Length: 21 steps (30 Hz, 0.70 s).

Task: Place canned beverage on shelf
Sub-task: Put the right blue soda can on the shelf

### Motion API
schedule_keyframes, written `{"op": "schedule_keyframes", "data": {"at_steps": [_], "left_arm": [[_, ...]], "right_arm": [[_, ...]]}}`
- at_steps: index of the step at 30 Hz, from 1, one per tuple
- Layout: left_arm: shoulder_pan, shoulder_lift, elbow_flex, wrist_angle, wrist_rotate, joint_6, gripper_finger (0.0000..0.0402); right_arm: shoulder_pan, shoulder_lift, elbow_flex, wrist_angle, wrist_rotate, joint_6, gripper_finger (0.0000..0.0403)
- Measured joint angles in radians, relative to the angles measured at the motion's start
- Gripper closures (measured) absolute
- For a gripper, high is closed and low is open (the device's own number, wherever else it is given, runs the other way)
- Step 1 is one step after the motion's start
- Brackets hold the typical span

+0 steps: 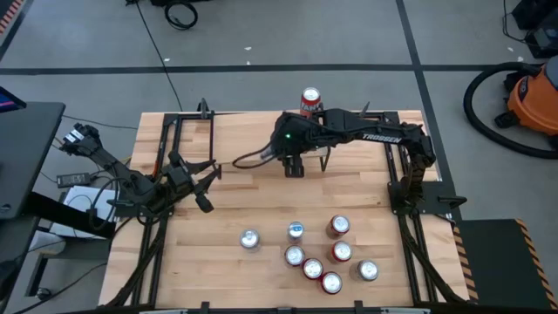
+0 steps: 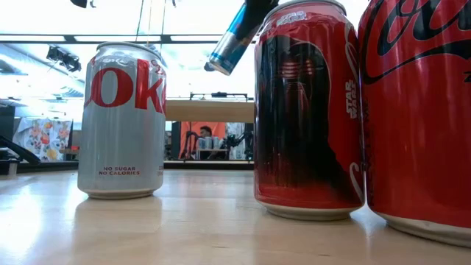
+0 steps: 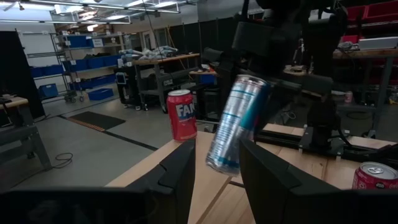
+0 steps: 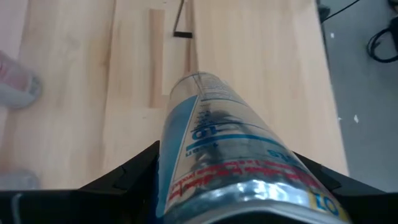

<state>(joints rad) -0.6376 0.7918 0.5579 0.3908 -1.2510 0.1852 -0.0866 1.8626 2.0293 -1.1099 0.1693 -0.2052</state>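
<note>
My right gripper (image 4: 227, 171) is over the far middle of the table (image 1: 292, 164), shut on a slim silver-and-blue can (image 4: 208, 130). The same can (image 3: 233, 124) shows tilted in the air in the left wrist view and high up in the low view (image 2: 232, 37). The shelf (image 2: 210, 110) is a pale board on thin legs far behind the near cans. A red can (image 1: 310, 100) stands upright at the table's far edge. My left gripper (image 3: 217, 186) waits open and level at the table's left (image 1: 205, 187), with nothing between its fingers. My right gripper pinches the slim can between its two fingers (image 4: 134, 171), on opposite sides of the can's wall near its upper end (image 4: 186, 180). The fingers slant down from above and run along the can. It hangs tilted below them, its lower end (image 3: 221, 165) clear of the wood.
Several cans stand grouped at the near middle of the table (image 1: 323, 257), a silver one (image 1: 250, 239) apart to their left. Close to the low camera stand a silver can (image 2: 121, 121) and red ones (image 2: 309, 110). An orange vacuum (image 1: 532, 96) sits off the table's right.
</note>
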Motion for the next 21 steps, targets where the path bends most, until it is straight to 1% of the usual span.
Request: {"op": "schedule_keyframes", "data": {"at_steps": [3,13,15,17,21], "left_arm": [[0.004,0.000,0.000,0.000,0.000,0.000,0.0269],[0.046,0.000,0.000,-0.001,0.001,-0.006,0.0269],[0.052,0.000,0.000,-0.001,0.023,-0.012,0.0269],[0.053,0.000,0.000,-0.002,0.048,-0.013,0.0269],[0.053,0.000,0.000,-0.014,0.053,-0.014,0.0269]], "right_arm": [[-0.013,0.000,0.000,0.015,0.017,-0.019,0.0146],[-0.085,0.000,0.000,0.048,0.018,-0.079,0.0146],[-0.106,0.000,0.000,0.051,0.015,-0.094,0.0146],[-0.128,0.000,0.000,0.066,0.003,-0.107,0.0146],[-0.177,0.000,0.000,0.090,-0.046,-0.141,0.0146]]}}
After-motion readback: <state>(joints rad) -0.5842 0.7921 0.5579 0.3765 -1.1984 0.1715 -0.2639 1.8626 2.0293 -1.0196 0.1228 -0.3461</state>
